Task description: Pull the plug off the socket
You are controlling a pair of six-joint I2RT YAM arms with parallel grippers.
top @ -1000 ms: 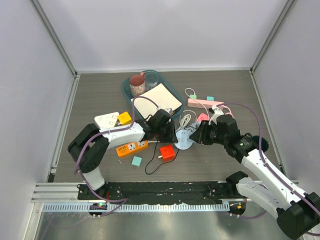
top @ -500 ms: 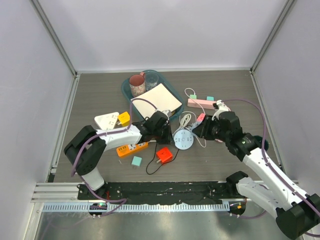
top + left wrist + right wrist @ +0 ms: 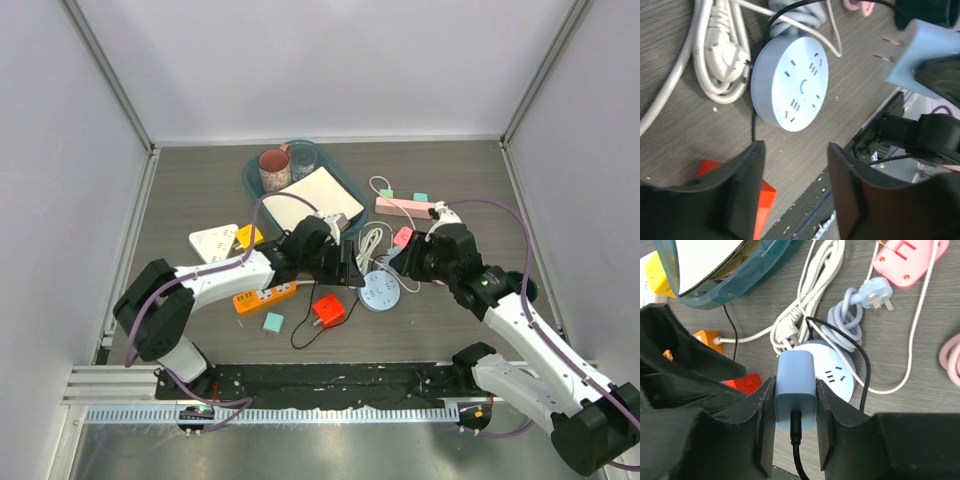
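R jaws clamp plug | L jaws apart | socket part-hidden behind plug

socket partly hidden behind plug, tray cropped

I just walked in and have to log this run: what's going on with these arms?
The right end effector is clamped on the light blue plug, whose prongs show bare, clear of the round socket. The left end effector hangs open near that socket, holding nothing. The plug is out.
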